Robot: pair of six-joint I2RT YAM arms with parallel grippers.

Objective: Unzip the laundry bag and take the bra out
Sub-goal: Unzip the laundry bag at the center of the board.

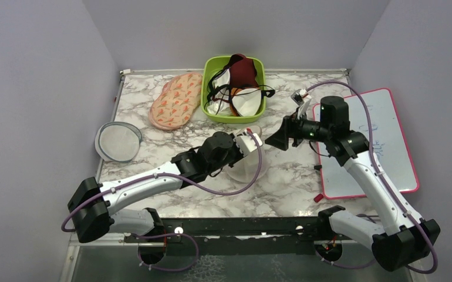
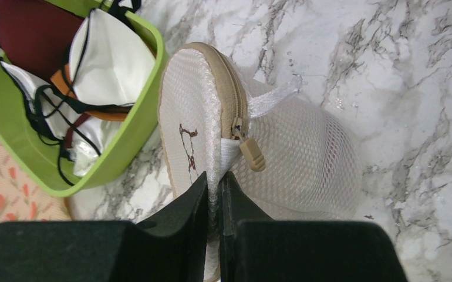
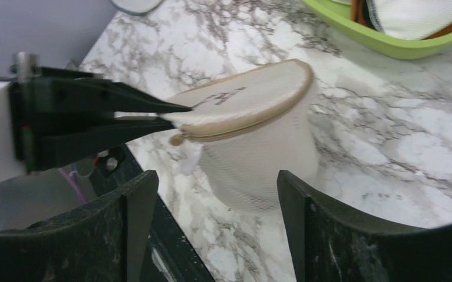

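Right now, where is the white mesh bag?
The bag sits mid-table in the top view, pinched by the left gripper, near the green bin.

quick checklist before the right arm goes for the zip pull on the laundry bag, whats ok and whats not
1. Left gripper clamped on the laundry bag rim: ok, jaws shut on the edge.
2. Zip pull exposed: ok, it hangs free just beside the left fingers.
3. Right gripper open: ok, jaws wide and facing the bag.
4. Right gripper at the zip pull: not ok, it is apart from the bag.
5. Zip undone: not ok, closed along the visible rim.
6. Bra inside: cannot tell, no red shows through the mesh.
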